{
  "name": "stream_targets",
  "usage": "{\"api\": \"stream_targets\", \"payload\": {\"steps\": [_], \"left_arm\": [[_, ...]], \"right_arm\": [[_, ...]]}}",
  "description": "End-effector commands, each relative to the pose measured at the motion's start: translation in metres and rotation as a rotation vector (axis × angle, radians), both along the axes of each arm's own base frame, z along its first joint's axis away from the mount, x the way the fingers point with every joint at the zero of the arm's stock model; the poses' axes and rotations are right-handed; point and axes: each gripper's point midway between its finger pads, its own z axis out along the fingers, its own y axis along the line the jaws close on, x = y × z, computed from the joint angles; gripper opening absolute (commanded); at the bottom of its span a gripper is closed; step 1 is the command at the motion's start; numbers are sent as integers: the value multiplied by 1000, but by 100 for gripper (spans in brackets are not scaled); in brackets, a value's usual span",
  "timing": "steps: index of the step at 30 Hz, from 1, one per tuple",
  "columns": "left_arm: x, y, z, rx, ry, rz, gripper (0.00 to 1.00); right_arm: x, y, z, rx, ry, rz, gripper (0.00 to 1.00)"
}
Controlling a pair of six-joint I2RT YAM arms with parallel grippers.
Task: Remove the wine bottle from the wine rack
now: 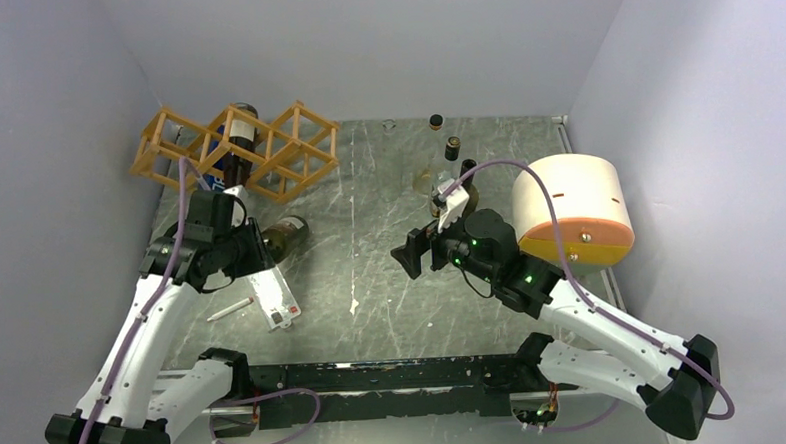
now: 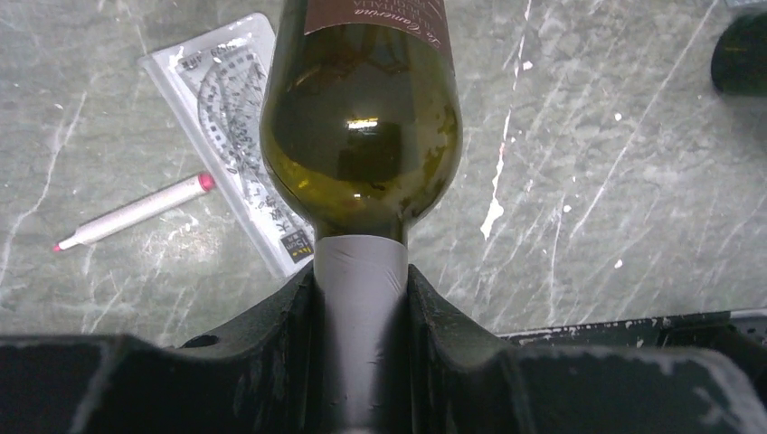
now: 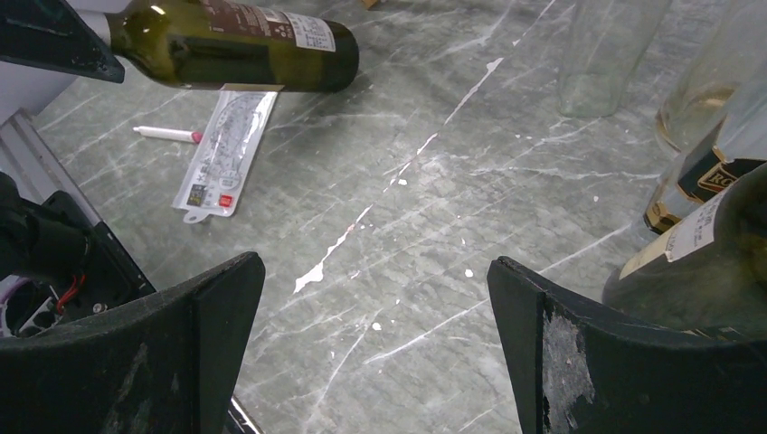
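Now wine bottle (image 2: 362,136) ~level, base rightward — L gripper (image 2: 362,294) clenched on neck, R gripper (image 3: 371,269) released

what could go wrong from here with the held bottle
The left jaws clamp the wine bottle only by its smooth grey neck, so its body might sag or slip. Laid down, it could roll onto the protractor pack and pen. The open right jaws sit close to standing bottles.

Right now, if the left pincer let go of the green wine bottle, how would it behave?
Likely to roll: the wine bottle is round and held sideways, and the table looks smooth. Probably slippery and breakable: glossy glass. The left pincer clamps only the neck, so the body may droop.
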Motion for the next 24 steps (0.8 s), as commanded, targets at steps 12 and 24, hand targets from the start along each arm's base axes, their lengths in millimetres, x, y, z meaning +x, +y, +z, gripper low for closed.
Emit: {"api": "stream_targets", "payload": {"steps": [12, 24], "left_arm": [[-21, -49, 56, -167, -60, -284, 7], [-23, -68, 68, -65, -85, -450, 7]], "right_arm": [[-42, 75, 14, 33, -133, 282, 100], [-49, 159, 43, -26, -391, 612, 100]]}}
